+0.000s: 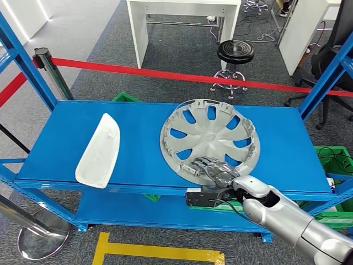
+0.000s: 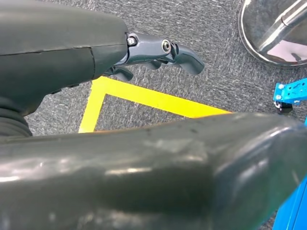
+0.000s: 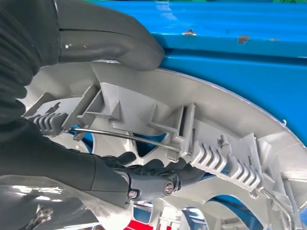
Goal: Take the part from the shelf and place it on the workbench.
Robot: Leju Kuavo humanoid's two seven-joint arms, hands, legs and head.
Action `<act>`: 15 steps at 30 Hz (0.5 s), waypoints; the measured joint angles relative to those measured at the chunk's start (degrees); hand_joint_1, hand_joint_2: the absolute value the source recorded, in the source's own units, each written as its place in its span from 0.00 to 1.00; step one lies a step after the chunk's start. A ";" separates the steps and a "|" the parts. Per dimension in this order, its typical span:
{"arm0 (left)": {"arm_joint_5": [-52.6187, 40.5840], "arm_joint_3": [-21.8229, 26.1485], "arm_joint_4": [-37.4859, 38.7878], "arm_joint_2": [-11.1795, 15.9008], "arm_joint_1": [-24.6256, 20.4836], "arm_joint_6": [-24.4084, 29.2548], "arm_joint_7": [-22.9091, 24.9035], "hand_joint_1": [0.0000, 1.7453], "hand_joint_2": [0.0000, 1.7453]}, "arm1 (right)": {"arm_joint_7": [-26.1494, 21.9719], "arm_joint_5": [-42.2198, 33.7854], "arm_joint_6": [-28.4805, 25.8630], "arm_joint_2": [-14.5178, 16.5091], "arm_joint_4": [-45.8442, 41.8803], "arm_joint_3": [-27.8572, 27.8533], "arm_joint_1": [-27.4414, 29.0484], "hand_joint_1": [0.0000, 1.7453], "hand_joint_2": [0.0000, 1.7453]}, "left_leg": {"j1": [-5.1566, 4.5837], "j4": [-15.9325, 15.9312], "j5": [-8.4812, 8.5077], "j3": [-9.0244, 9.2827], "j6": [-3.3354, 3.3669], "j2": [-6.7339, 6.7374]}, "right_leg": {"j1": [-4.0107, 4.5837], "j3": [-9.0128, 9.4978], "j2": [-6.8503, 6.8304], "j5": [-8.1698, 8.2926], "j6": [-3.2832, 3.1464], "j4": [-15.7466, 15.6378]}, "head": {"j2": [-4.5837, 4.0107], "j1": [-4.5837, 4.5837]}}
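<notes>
The right hand (image 1: 213,172) is closed over the near rim of the hubcap (image 1: 210,141), the thick thumb (image 3: 108,40) pressed on one face of the rim and the dark fingers (image 3: 152,179) hooked behind it among the moulded clips, so the part is pinched at its edge only; the hubcap lies inner side up on the upper blue shelf (image 1: 141,149), towards the right of the deck, its near edge reaching the shelf's front lip; the grip is judged to be set but the lift not yet begun; because so wide a disc is held at one point of its rim, sag and twist are to be expected, so the pinch should be kept firm on the solid rim, not on the thin wire ring (image 3: 123,136) or the ribbed clips; the part is best raised a little before being drawn back, so that the far edge is not dragged across the deck; the white cover (image 1: 99,150), lying well apart to the left, need not be disturbed; the left hand (image 2: 159,50) hangs over the floor by the yellow tape (image 2: 152,98), fingers loosely curled and holding nothing; the workbench is not seen here.
</notes>
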 joint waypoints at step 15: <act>0.04 0.03 0.00 0.13 0.01 0.44 -0.20 0.00 0.00 | -3.87 -10.52 3.04 0.00 0.95 -0.44 -0.88 1.00 1.00 | 0.01 0.00 -0.09 0.07 -0.03 0.00 | 0.00 0.06 0.00 -0.09 -0.01 0.00 | 0.00 0.00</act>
